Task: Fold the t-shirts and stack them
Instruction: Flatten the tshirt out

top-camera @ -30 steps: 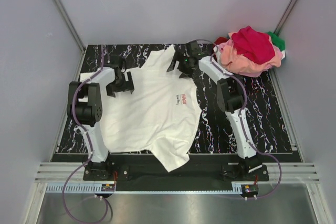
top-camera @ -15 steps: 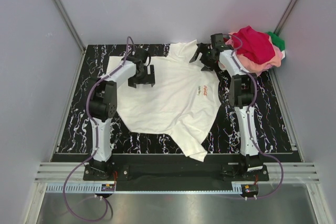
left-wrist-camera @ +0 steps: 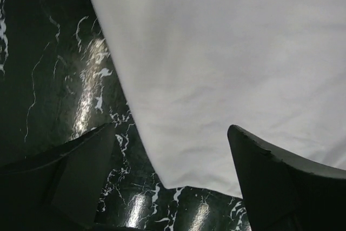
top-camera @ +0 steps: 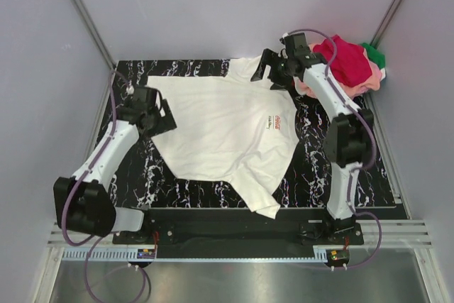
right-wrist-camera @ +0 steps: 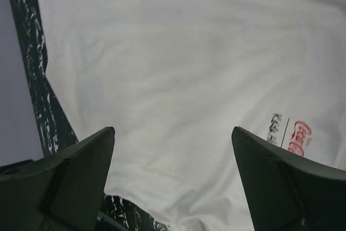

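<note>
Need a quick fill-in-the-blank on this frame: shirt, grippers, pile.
The white t-shirt lies spread on the ___ marbled table.
The left gripper and right gripper both have ___ jaws.
The pile of colored shirts sits at the table's far ___ corner.
Missing: black; open; right.

Top view high, looking down; wrist views close, all sharing white t-shirt [top-camera: 227, 129].
</note>
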You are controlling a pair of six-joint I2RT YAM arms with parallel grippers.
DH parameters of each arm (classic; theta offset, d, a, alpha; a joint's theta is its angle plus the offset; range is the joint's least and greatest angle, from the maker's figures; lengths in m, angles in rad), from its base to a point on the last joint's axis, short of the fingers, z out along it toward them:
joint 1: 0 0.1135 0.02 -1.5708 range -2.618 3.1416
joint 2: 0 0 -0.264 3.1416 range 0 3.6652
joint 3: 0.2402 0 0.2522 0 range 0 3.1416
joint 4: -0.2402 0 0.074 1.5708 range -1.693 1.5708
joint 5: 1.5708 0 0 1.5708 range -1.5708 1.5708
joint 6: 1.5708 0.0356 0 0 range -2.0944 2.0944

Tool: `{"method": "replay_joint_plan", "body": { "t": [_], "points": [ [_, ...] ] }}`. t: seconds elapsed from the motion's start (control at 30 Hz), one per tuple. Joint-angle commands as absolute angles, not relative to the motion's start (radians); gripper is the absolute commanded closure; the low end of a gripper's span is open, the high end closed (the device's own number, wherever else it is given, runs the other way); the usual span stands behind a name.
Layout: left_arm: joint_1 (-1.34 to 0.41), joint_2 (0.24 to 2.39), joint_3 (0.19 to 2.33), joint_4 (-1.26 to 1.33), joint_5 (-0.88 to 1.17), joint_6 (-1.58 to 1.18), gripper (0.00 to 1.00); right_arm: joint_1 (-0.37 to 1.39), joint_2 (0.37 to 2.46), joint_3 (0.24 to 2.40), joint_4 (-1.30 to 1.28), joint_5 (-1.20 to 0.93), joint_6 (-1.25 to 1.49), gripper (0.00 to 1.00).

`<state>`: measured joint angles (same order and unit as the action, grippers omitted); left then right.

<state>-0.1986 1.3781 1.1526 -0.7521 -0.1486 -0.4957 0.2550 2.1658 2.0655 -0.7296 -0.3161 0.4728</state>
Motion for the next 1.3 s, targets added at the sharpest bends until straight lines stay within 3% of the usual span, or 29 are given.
{"method": "replay_joint_plan", "body": {
  "t": [0.0, 0.13, 0.23, 0.43, 0.6, 0.7, 0.73, 0.77, 0.83, 0.93, 1.13, 1.17, 1.2, 1.27],
  "points": [
    [-0.149, 1.338, 1.002, -0.7, -0.087, -0.597, 0.09, 0.287, 1.915, 1.846, -0.657, -0.296, 0.468, 0.04],
    [-0.118, 1.316, 0.881, -0.605, -0.063, -0.629, 0.13, 0.296, 1.741, 1.541, -0.608, -0.305, 0.482, 0.04],
    [-0.118, 1.351, 0.841, -0.534, -0.089, -0.634, 0.13, 0.304, 1.628, 1.433, -0.6, -0.31, 0.483, 0.04],
    [-0.115, 1.472, 0.841, -0.476, -0.14, -0.63, 0.16, 0.307, 1.557, 1.381, -0.635, -0.298, 0.454, 0.04],
    [-0.115, 1.574, 0.868, -0.451, -0.161, -0.617, 0.28, 0.305, 1.536, 1.39, -0.66, -0.281, 0.436, 0.04],
    [-0.115, 1.629, 0.868, -0.43, -0.16, -0.614, 0.47, 0.305, 1.537, 1.394, -0.664, -0.278, 0.428, 0.03],
    [-0.115, 1.641, 0.873, -0.43, -0.163, -0.603, 0.69, 0.305, 1.534, 1.394, -0.663, -0.273, 0.425, 0.03],
    [-0.121, 1.64, 0.882, -0.437, -0.17, -0.594, 0.81, 0.307, 1.532, 1.394, -0.663, -0.272, 0.425, 0.04],
    [-0.136, 1.612, 0.932, -0.492, -0.207, -0.545, 0.94, 0.305, 1.525, 1.391, -0.664, -0.267, 0.42, 0.04],
    [-0.175, 1.615, 1.053, -0.63, -0.271, -0.421, 0.93, 0.305, 1.514, 1.384, -0.666, -0.259, 0.41, 0.03],
    [-0.299, 1.983, 1.777, -1.072, -0.365, -0.198, 0.96, 0.291, 1.548, 1.381, -0.663, -0.265, 0.388, 0.02],
    [-0.337, 2.046, 1.977, -1.116, -0.327, -0.161, 0.95, 0.288, 1.555, 1.382, -0.657, -0.268, 0.388, 0.02],
    [-0.36, 2.183, 2.084, -1.156, -0.328, -0.116, 0.91, 0.282, 1.571, 1.388, -0.655, -0.284, 0.396, 0.03],
    [-0.42, 2.334, 2.333, -1.279, -0.427, -0.109, 0.6, 0.281, 1.585, 1.405, -0.66, -0.305, 0.4, 0.03]
  ]
}}
